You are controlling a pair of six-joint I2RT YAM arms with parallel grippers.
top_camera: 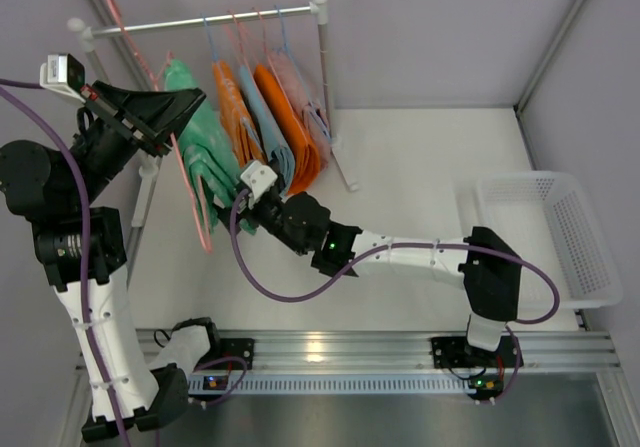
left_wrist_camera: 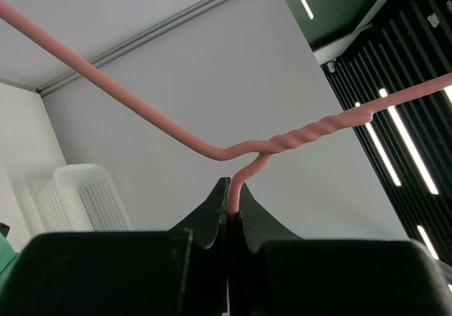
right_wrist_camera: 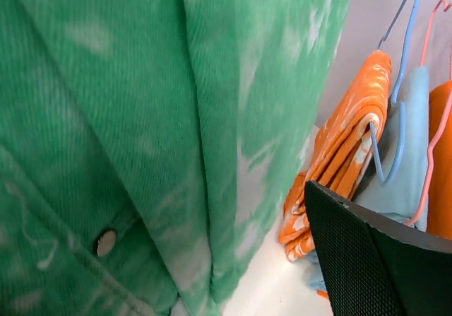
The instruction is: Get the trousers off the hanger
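The mint-green trousers (top_camera: 205, 145) with pale blotches hang folded over the thin pink hanger (top_camera: 192, 195), which is held off the rail at the rack's left end. My left gripper (top_camera: 178, 115) is shut on the hanger's wire stem just below its twisted neck (left_wrist_camera: 311, 129); the wire runs between the closed fingertips (left_wrist_camera: 219, 196). My right gripper (top_camera: 243, 205) is at the trousers' lower right edge. In the right wrist view the green cloth (right_wrist_camera: 141, 118) fills the left, with one black finger (right_wrist_camera: 367, 259) apart from it at the right; the other finger is hidden.
The clothes rack rail (top_camera: 200, 22) holds an orange patterned pair (top_camera: 235, 107), a light blue pair (top_camera: 268, 117) and another orange pair (top_camera: 298, 132) on blue and pink hangers, just right of the green trousers. A white mesh basket (top_camera: 545, 232) stands at the table's right.
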